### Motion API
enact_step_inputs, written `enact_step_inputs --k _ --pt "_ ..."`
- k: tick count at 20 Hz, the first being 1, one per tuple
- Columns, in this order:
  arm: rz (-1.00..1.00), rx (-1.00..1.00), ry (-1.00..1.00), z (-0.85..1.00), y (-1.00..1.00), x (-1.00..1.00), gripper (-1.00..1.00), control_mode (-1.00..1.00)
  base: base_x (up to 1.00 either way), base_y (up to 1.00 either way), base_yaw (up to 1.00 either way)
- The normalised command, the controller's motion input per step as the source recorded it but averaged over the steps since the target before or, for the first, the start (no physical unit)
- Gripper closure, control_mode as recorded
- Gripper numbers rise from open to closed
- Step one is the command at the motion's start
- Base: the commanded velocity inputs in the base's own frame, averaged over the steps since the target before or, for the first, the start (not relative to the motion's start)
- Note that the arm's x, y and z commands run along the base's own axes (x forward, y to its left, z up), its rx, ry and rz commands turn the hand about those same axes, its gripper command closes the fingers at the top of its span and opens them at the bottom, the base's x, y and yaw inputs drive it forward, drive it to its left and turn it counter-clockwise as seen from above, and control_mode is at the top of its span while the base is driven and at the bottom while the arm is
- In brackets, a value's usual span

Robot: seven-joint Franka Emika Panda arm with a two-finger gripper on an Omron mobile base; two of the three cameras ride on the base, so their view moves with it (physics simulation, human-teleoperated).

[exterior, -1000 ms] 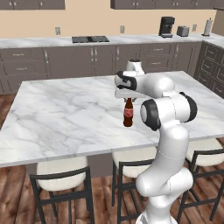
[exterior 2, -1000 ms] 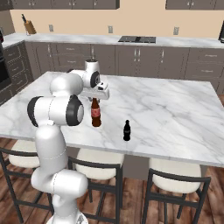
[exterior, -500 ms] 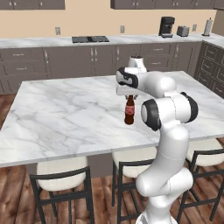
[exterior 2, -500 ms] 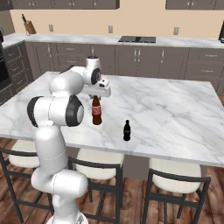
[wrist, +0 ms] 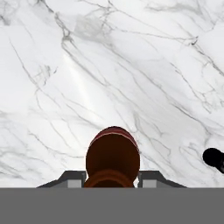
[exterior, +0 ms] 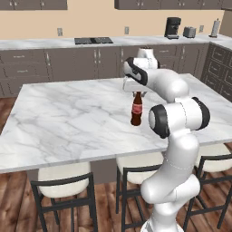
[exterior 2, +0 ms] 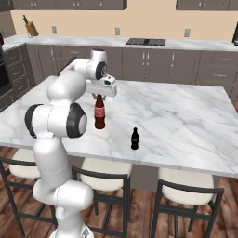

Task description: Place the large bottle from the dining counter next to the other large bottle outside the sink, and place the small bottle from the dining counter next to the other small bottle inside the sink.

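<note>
The large bottle (exterior: 136, 110), brown with a red label, hangs upright just above the marble dining counter (exterior: 68, 118). My gripper (exterior: 137, 92) is shut on its neck from above. In the right base view the large bottle (exterior 2: 99, 113) sits under the gripper (exterior 2: 99, 95), and the small bottle (exterior 2: 135, 138), dark and short, stands on the counter a little to its right, nearer the front edge. Looking down in the hand view, the large bottle's shoulder (wrist: 113, 155) rises between the fingers (wrist: 72, 178), and the small bottle (wrist: 214, 158) shows at the right edge. The sink is out of view.
Stools (exterior: 63, 188) line the counter's near edge. A back counter carries a cooktop (exterior: 93, 40), a coffee machine (exterior: 172, 27) and a knife block (exterior 2: 31, 29). Wide bare marble (exterior 2: 186, 116) spreads to both sides of the bottles.
The gripper has risen slightly with the large bottle held in it, so the bottle stands a little higher over the counter. The small bottle has not moved.
</note>
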Motion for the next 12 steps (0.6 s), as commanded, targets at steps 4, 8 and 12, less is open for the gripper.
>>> enact_step_inputs --k 4,8,12 --pt "0.0 0.0 0.0 0.17 0.0 -0.88 1.0 -1.0 0.0 0.0 0.0" --pt "0.0 0.0 0.0 0.2 0.0 -0.92 1.0 -1.0 0.0 0.0 0.0" --pt "0.0 0.0 0.0 0.08 0.0 -0.81 1.0 -1.0 0.0 0.0 0.0"
